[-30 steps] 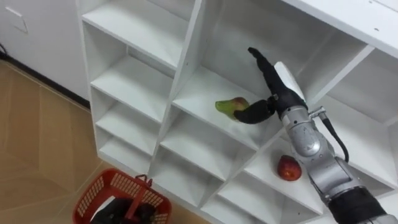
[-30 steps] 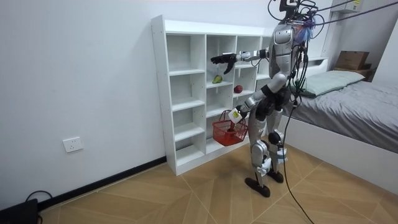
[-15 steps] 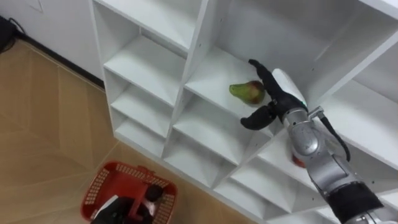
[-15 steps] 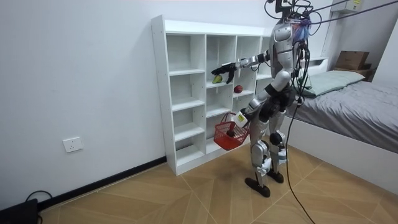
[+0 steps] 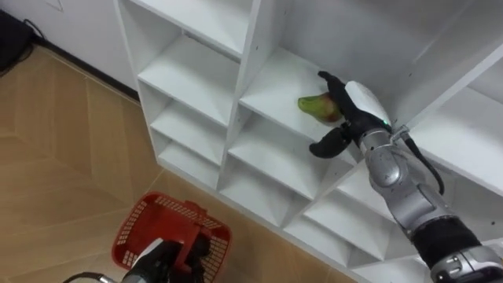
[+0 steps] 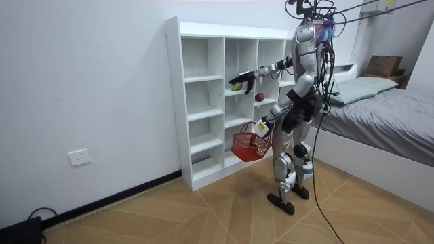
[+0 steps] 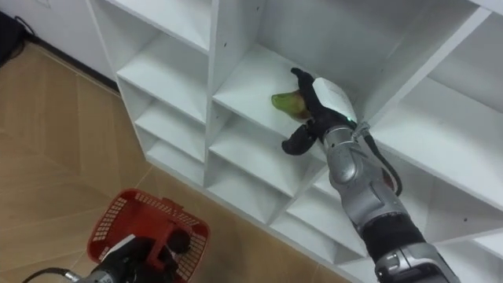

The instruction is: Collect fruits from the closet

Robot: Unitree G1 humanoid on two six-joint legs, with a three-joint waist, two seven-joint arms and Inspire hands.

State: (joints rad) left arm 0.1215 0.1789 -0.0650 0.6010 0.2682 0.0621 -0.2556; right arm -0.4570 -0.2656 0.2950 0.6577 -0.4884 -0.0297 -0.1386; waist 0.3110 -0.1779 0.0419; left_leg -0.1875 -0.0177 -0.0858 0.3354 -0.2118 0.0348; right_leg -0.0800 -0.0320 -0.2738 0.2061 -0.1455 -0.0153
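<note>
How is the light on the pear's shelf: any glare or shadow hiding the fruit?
Left eye view: even light on the white shelf, no glare; the pear stands out, one end covered by the open right hand. Right eye view: the same. Room view: the pear is a small green spot beside the hand, in mild shade.

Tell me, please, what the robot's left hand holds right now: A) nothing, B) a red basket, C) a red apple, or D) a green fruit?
B: the left hand is curled on the handle of the red basket, which hangs from it in the room view; the open right hand is at the green fruit on the shelf.
</note>
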